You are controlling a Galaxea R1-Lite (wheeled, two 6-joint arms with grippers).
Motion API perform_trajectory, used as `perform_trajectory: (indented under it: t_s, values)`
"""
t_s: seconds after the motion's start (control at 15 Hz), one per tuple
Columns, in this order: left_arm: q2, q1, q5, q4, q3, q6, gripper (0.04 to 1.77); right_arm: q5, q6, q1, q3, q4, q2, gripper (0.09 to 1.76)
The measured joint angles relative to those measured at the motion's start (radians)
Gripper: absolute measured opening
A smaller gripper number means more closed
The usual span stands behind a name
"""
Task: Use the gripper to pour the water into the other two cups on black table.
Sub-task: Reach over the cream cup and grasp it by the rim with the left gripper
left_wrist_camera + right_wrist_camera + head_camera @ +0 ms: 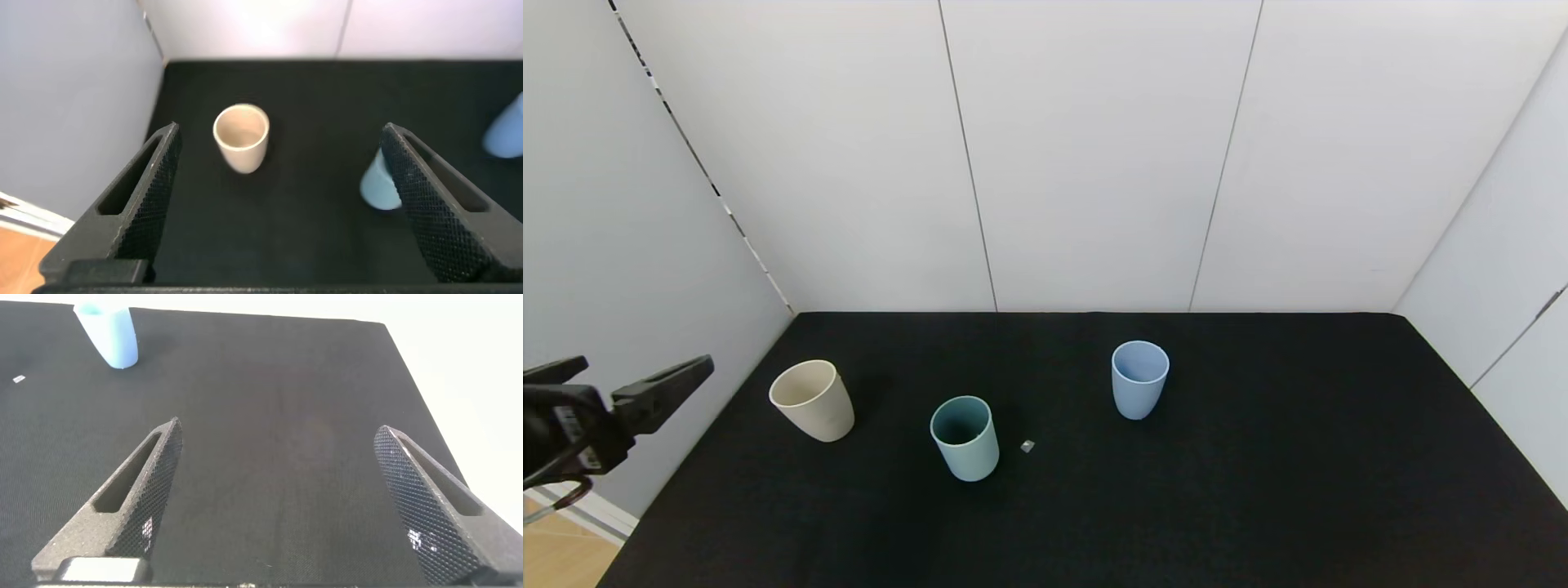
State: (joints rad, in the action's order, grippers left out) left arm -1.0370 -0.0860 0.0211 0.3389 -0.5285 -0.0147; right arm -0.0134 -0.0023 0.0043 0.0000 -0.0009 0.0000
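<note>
Three cups stand upright on the black table. The beige cup is at the left, the teal-green cup in the middle front, and the light blue cup farther right. My left gripper hovers open and empty off the table's left edge, short of the beige cup. In the left wrist view the gripper partly hides the teal-green cup. My right gripper is open over bare table, with the light blue cup far ahead. It is out of the head view. No water shows in any cup.
A small grey scrap lies on the table just right of the teal-green cup. White walls close in the table at the back and on both sides. A strip of wooden floor shows beyond the table's left front corner.
</note>
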Motion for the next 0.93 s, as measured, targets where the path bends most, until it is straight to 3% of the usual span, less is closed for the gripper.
perform_trajectory:
  t_s: [0.13, 0.47, 0.93]
  values:
    - [-0.137, -0.046, 0.028, 0.057, 0.004, 0.002, 1.72, 0.0, 0.0, 0.0, 0.0, 0.0, 0.0, 1.71]
    - [-0.411, -0.148, 0.167, 0.261, 0.078, -0.008, 1.72, 0.0, 0.0, 0.0, 0.0, 0.0, 0.0, 1.71]
    - [-0.689, -0.168, 0.182, 0.602, 0.201, -0.031, 1.72, 0.001, 0.0, 0.0, 0.0, 0.001, 0.0, 1.71]
